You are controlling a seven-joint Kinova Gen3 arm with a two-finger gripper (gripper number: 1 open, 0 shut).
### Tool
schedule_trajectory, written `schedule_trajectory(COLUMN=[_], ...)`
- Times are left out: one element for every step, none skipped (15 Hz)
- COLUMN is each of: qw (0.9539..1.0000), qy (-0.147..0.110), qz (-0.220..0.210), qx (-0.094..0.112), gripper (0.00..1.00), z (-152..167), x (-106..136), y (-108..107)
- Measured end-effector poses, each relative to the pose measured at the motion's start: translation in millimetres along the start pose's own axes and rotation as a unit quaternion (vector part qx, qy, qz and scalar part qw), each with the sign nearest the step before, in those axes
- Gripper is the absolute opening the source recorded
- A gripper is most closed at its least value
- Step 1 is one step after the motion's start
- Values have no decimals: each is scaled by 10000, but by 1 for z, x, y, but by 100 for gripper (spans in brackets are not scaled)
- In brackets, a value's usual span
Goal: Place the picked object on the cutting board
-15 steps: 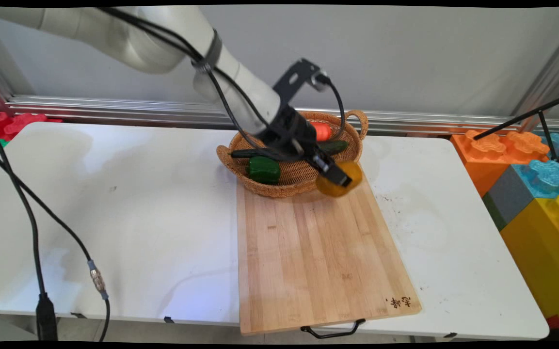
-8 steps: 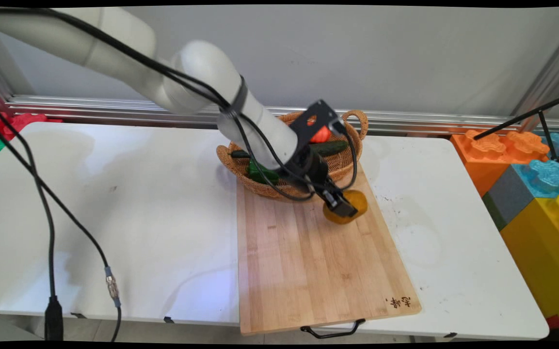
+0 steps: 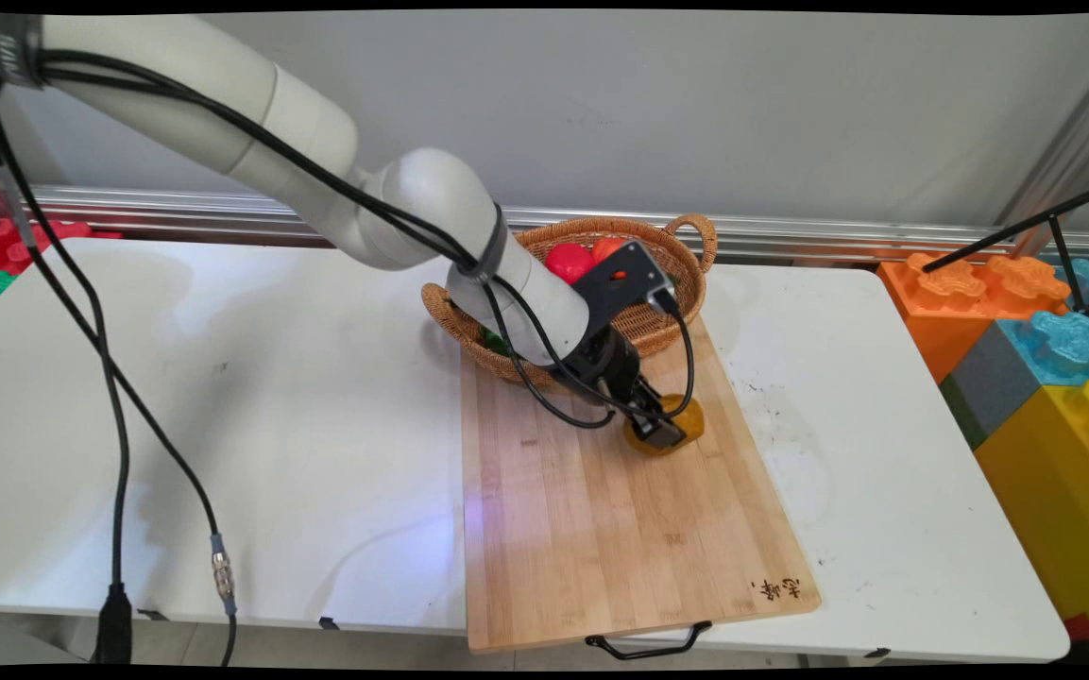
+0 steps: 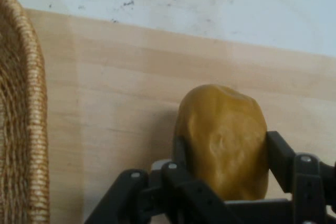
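We see the black two-finger end effector clamped on a yellow-brown, potato-shaped lumpy object, with one finger pressing on each side of it in the hand view. The object is low over the light wooden cutting board, near its far right part and just in front of the woven wicker basket with handles; we cannot tell whether it touches the wood. So the object is out of the basket and not released. Inside the basket we see a red round fruit and a small part of a dark green item. The board lies on the white desk. On the board's near right corner a small dark mark is burned; it looks like characters, but we cannot read them.
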Motion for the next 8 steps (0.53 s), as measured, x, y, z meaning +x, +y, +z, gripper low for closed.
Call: schedule_trajectory(qw=[10000,10000,10000,10000,10000,10000,10000,10000], qy=[-25,-42,-51,-56,-46,-23,4,31], qz=[-3,-3,-3,1,9,20,28,36], qx=[19,22,12,3,-10,-32,-62,-83], gripper=[0,0,0,0,100,100,100,100], z=[4,7,9,11,11,10,8,5], x=[-2,-4,-5,-6,-5,-4,-3,-1], y=[-1,-1,-1,-1,-2,-2,-2,-2])
